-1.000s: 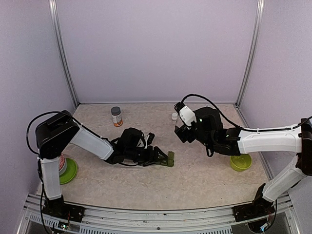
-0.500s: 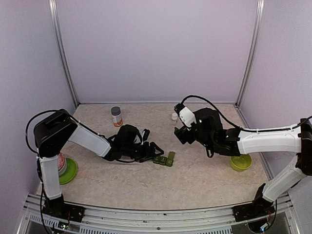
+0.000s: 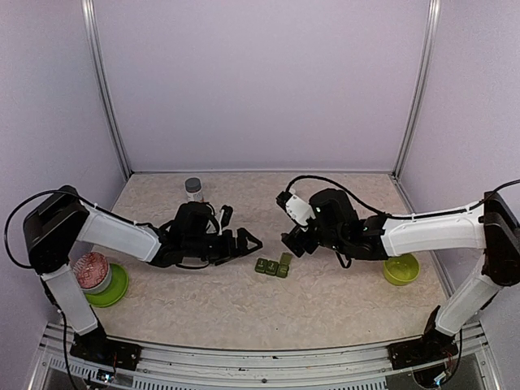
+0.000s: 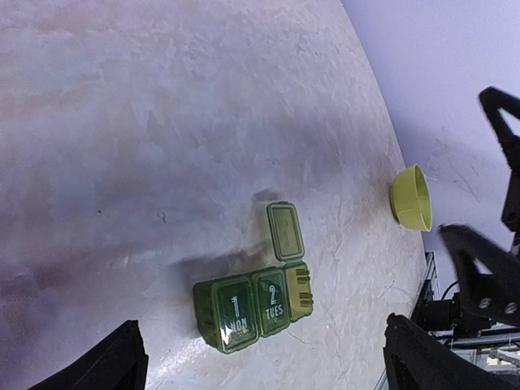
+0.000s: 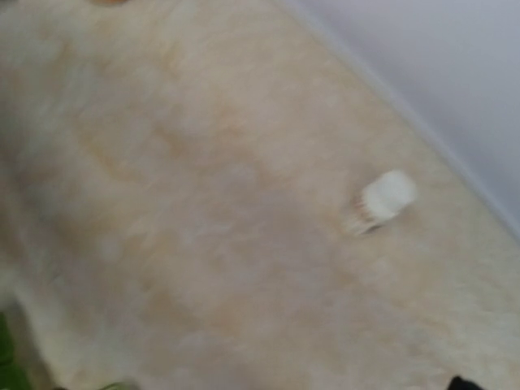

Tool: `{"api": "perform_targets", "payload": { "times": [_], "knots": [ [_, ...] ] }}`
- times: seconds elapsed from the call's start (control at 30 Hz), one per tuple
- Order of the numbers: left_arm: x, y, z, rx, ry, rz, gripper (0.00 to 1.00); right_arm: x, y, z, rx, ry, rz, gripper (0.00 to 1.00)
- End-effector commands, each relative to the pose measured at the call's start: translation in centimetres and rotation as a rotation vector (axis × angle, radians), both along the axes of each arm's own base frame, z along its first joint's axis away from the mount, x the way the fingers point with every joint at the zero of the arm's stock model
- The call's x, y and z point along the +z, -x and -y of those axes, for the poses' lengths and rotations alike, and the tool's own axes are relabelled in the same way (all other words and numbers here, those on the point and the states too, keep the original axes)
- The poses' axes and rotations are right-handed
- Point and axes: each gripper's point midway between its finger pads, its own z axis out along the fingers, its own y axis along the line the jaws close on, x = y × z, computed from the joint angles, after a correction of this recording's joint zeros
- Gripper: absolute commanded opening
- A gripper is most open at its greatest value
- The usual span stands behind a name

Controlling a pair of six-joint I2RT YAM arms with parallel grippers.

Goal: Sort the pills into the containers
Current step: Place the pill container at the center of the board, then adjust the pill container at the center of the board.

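The pill box lies mid-bench, between the claws and touching neither. It looks like light, stiff, slick plastic, best pinched low across its narrow width, clear of the thin open lid at its right end. The shut lids read "1 MON" and "2 TUES". The left claw and right claw gape wide, both empty.

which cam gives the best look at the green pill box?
Left wrist. The pill box sits close and sharp: MON and TUES lids shut, the third lid flipped open. Top external shows the box small and far off, labels unreadable. Right wrist is blurred; the box cannot be made out there.
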Motion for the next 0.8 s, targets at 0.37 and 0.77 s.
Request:
{"api": "perform_targets", "payload": {
  "times": [0.37, 0.77],
  "knots": [
    [5.9, -5.1, -14.1, 0.368, -0.105, 0.187, 0.99, -6.0, 4.3, -8.4, 0.309, 0.121, -0.187, 1.0],
    [6.6, -6.5, -20.1, 0.491, -0.11, 0.196, 0.99, -9.6, 3.8, -9.7, 0.272, 0.265, -0.205, 1.0]
  ]
}}
